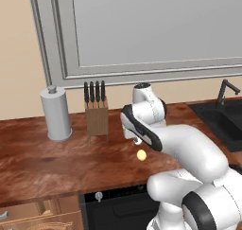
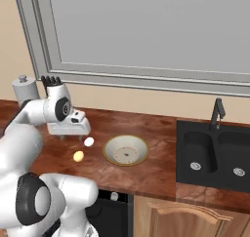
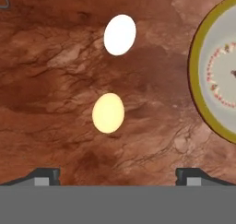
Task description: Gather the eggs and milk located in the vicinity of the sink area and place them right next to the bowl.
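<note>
Two eggs on the brown surface [image 3: 55,108], apart from each other: white egg [image 3: 120,34] at 12 o'clock of the yellowish-tan egg [image 3: 108,113]. Both smooth, plain ovals. Cream bowl [image 3: 216,71], yellow-rimmed, possibly speckled inside, near them at 3 o'clock. Tool [image 3: 117,174] spread wide, empty, above the eggs.

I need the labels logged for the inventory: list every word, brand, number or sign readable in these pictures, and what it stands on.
None: no readable text anywhere.
The bowl has small reddish marks ringing its centre, a pattern, not letters.
The white egg, yellowish egg, knife block and sink are unmarked.
</note>
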